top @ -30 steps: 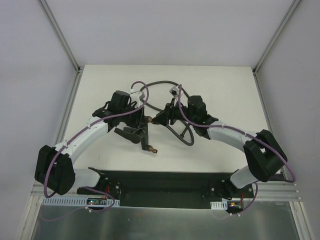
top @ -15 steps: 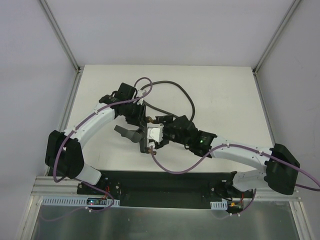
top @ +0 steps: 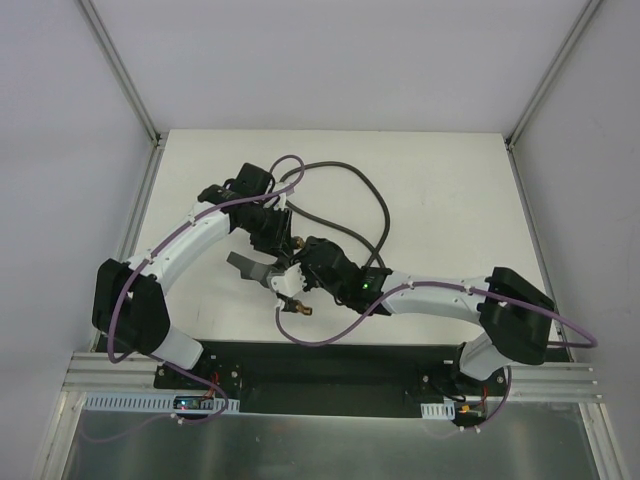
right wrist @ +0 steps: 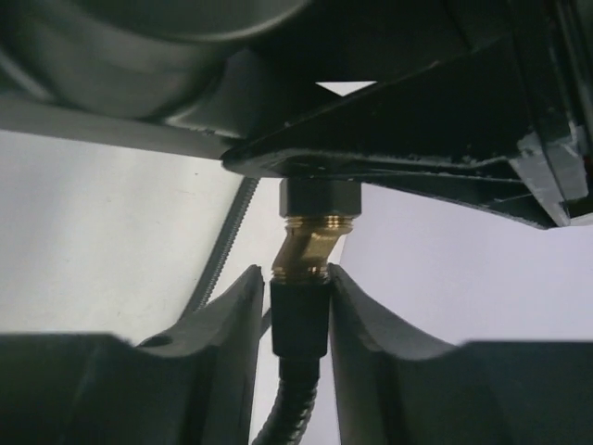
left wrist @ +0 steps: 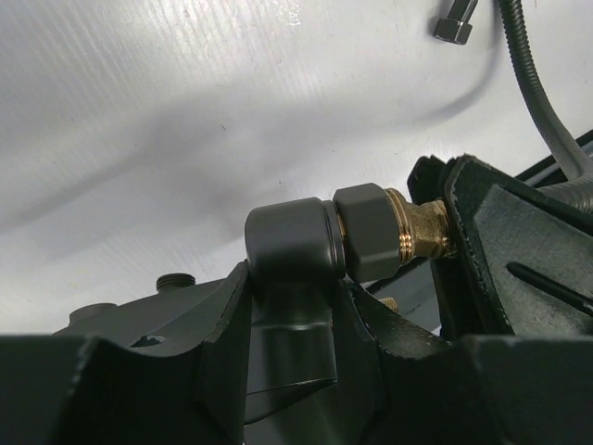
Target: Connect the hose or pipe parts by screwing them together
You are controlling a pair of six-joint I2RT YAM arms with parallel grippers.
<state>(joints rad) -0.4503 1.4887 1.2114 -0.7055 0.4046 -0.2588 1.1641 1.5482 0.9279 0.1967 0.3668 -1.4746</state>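
My left gripper (left wrist: 292, 278) is shut on the dark-grey body of the fitting (left wrist: 287, 246), which it holds well above the table near the middle (top: 272, 240). A dark nut and a brass thread (left wrist: 422, 232) stick out of the fitting to the right. My right gripper (right wrist: 298, 306) is shut on the hose's black end connector (right wrist: 299, 320), which meets that brass thread (right wrist: 310, 248) at a slight angle. The dark-grey hose (top: 372, 195) loops away across the table behind both grippers. Its other end connector (left wrist: 454, 23) lies loose on the table. In the top view my right gripper (top: 300, 272) sits right next to the left one.
Another brass tip of the fitting (top: 298, 308) points to the right. A flat grey part with a short threaded stub (left wrist: 176, 281) juts left of my left fingers. Purple cables run along both arms. White walls border the table.
The right arm has dropped a little and turned its gripper at the fitting. The left gripper has stayed nearly in place with the fitting. The hose loop has spread out to the right.
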